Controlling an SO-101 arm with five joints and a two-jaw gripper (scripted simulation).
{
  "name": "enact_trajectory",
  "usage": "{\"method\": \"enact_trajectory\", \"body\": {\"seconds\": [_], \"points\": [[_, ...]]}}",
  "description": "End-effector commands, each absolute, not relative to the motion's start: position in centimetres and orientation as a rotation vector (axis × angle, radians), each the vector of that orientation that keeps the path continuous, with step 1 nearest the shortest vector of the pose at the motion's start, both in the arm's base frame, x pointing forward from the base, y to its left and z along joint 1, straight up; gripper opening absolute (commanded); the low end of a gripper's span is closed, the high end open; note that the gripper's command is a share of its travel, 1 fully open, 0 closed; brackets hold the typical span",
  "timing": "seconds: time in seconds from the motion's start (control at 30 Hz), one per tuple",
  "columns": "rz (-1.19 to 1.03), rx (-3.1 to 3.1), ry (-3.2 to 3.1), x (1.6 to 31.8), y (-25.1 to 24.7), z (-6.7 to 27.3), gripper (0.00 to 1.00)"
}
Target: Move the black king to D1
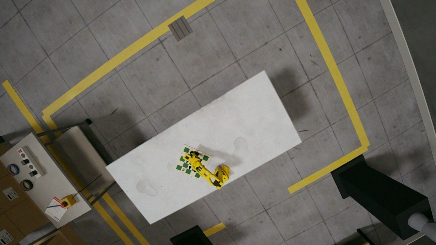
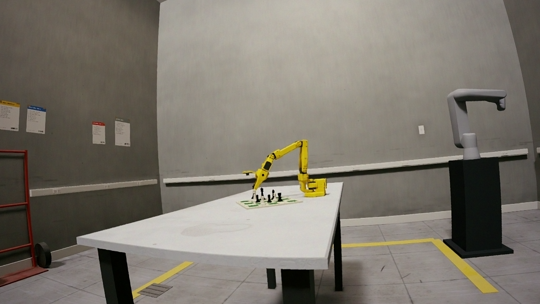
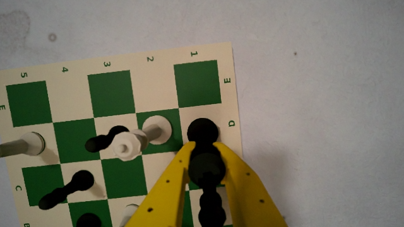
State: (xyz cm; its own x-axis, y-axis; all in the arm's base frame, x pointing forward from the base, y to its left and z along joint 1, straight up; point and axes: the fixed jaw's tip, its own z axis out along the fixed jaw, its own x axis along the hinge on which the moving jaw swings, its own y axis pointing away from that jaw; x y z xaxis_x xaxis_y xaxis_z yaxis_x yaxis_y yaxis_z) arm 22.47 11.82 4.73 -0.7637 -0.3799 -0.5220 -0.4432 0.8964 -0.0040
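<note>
White table (image 1: 244, 115), green board (image 3: 196, 83): my gripper (image 3: 203, 151) is clamped on the black king (image 3: 206, 168), its base over D1. Release while it's tilted and it may topple onto the neighbouring white piece (image 3: 132, 143).

— How is the black king (image 3: 206, 164) seen?
— It is held tilted, its round base over the cream square D1 (image 3: 205, 123).
— Is it clamped?
— Yes, between yellow fingers.
</note>
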Motion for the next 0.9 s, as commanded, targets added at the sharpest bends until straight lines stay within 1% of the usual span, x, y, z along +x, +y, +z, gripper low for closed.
{"method": "enact_trajectory", "body": {"seconds": [0.0,0.87], "points": [[0.159,-0.590,2.532,22.67,11.73,4.87,0.00],[0.159,-0.590,2.532,22.68,11.73,4.01,0.00]]}}
